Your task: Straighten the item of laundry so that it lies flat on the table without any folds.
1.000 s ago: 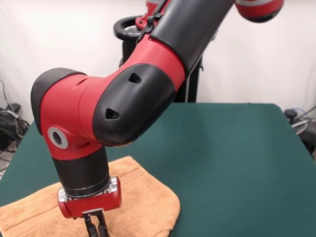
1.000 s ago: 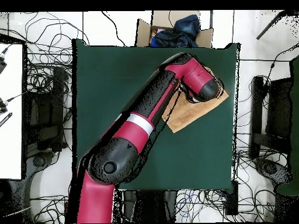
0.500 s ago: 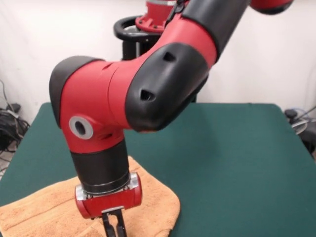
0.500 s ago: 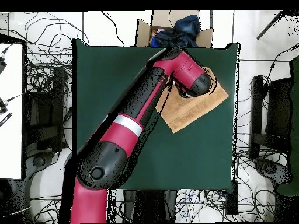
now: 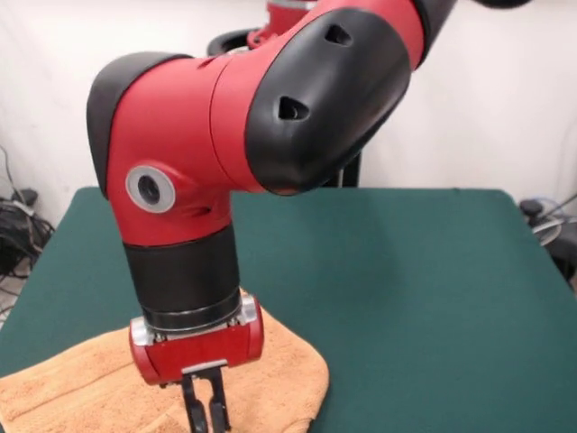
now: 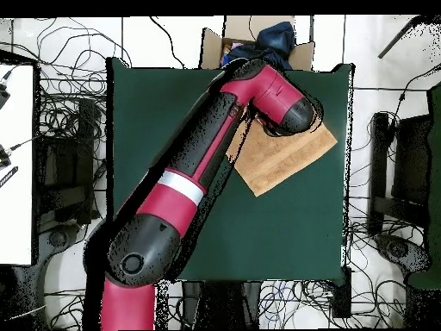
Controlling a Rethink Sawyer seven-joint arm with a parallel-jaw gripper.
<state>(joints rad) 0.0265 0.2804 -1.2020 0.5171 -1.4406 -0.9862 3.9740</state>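
**Front view: pincer over towel's near edge**

Towel [image 5: 270, 379] at table's [image 5: 424, 298] near-left corner, directly under gripper [image 5: 206, 410]; long axis running left-right, right end rounded as if folded under. Fingers nearly together, w/ nothing visibly held. Green top bare to the right, ample room to spread. Overhead: arm hides gripper.
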